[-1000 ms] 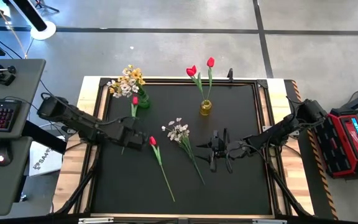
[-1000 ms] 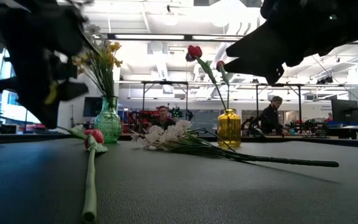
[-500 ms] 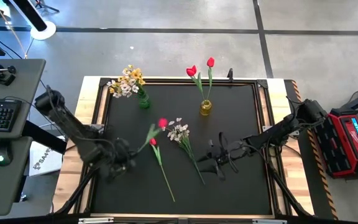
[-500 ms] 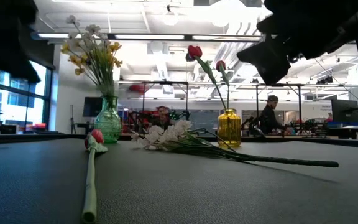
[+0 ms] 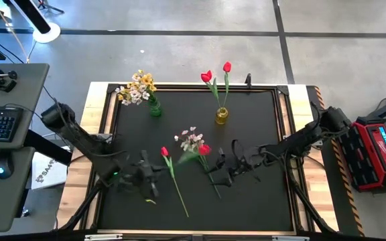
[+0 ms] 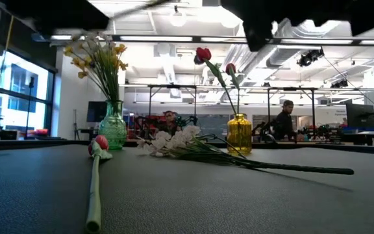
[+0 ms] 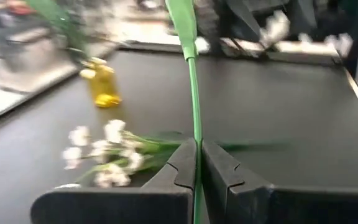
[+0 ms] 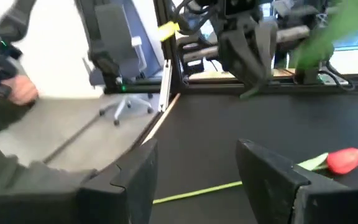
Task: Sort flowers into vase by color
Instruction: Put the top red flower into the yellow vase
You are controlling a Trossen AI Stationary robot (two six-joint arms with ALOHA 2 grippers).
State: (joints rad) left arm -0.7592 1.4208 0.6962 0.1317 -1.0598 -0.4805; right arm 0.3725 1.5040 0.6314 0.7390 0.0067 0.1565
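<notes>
Left of centre in the high view, the left gripper clamps the green stem of a red tulip, whose bloom hangs above the white blossom spray lying mid-frame. A second tulip lies just left of the spray. The right gripper, right of centre, holds its fingers spread with nothing between them. Upper left, a green vase holds yellow and white sprays; the yellow vase, upper centre, holds two red tulips.

My left tool is just motion blur from above. The held tulip's stem runs off the frame, bloom unseen.
</notes>
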